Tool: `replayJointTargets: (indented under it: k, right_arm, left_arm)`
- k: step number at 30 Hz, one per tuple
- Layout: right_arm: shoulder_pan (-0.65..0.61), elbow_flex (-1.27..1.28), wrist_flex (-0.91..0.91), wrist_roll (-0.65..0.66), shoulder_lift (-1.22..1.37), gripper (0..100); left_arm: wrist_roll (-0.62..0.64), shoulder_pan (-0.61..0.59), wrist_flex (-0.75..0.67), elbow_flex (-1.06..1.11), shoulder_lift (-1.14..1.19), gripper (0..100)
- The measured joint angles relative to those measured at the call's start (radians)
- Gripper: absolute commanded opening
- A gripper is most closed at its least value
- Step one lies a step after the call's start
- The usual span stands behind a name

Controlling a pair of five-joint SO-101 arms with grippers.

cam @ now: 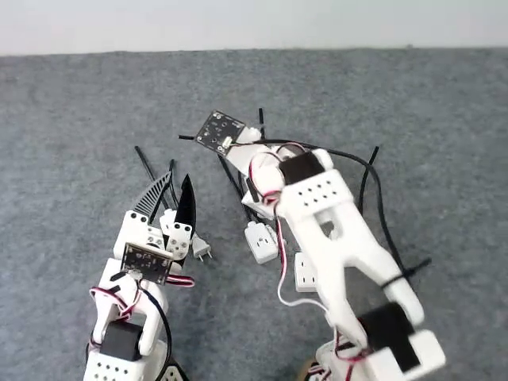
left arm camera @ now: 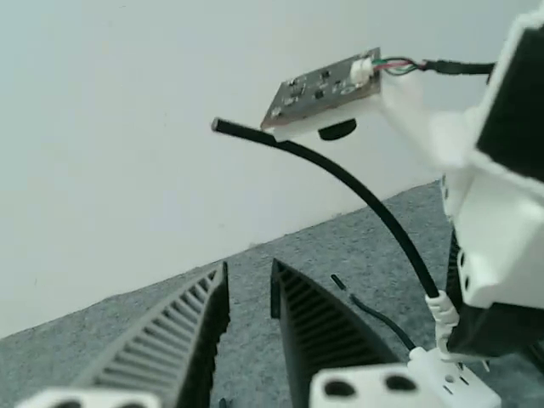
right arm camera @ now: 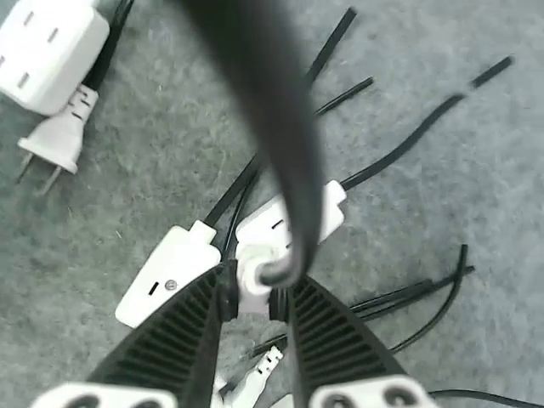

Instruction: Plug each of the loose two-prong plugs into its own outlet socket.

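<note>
right hand clamped on white plug; left hand apart, loose plug beside.

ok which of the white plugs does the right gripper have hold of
The plug pinched in the right gripper, its black cord rising toward the camera. The other plug lies free on the carpet, prongs bare.

High cam looks down on your table; L wrist aims near-level at wall; R wrist close over cords, shared w/ high.
</note>
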Motion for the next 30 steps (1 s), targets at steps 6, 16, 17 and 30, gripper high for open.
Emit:
replayJointTargets:
  k: [6,16,17,30]
  right_arm:
    - [0.000,-0.057,0.000,0.046,0.137,0.8]
    - [0.000,-0.155,0.000,0.230,0.213,0.8]
    - [0.000,-0.161,0.000,0.253,0.219,0.8]
    - [0.044,-0.180,-0.037,0.361,0.270,0.9]
  left_arm:
    - [0.000,0.000,-0.012,0.000,0.020,9]
    - [0.000,0.000,-0.178,-0.021,0.316,9]
    - [0.000,-0.002,-0.180,-0.034,0.347,9]
    - [0.000,-0.002,-0.218,-0.071,0.463,9]
